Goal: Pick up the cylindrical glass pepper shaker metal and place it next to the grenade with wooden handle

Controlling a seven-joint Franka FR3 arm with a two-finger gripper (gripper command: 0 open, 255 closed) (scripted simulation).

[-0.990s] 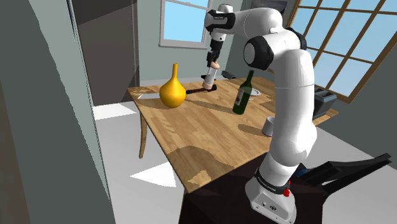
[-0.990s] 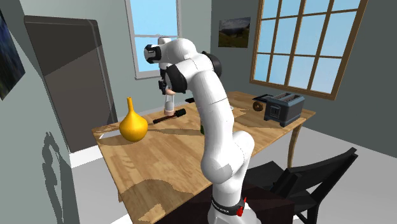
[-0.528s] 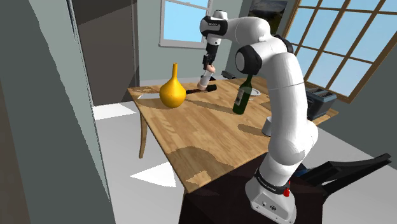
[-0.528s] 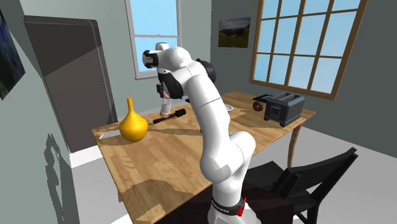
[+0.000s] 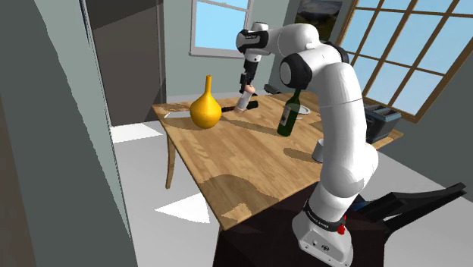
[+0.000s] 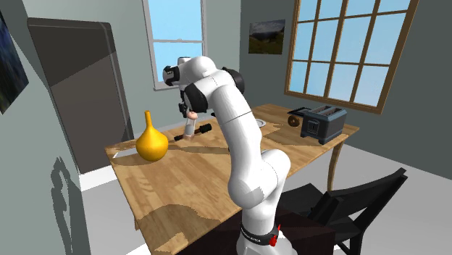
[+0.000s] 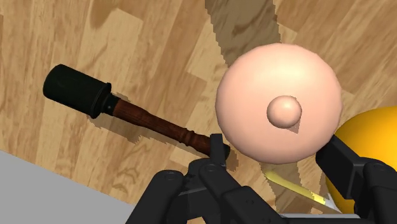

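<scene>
The pepper shaker (image 5: 244, 99) is a pale cylinder with a pinkish domed cap (image 7: 280, 102). It hangs tilted just over the wooden table (image 5: 227, 167), at the far side. My black gripper (image 5: 244, 85) comes down on it from above and is shut on it, one finger on each side of the cap in the wrist view (image 7: 278, 153). The grenade (image 7: 127, 111), with a black head and a turned brown wooden handle, lies flat on the table right beside the shaker (image 6: 189, 129). In the second exterior view the grenade (image 6: 201, 130) lies just behind the shaker.
A yellow gourd-shaped vase (image 5: 205, 110) stands close by, toward the shoulder view's left. A dark green bottle (image 5: 288, 114) and a grey cup (image 5: 321, 150) stand nearer the stand. A toaster (image 6: 322, 123) sits at the table's far end, and a black chair (image 6: 362, 210) is beside the stand.
The arm has swung toward the shoulder view's left and come down. The shaker has travelled with it, now lower, tilted and close beside the grenade's handle.
</scene>
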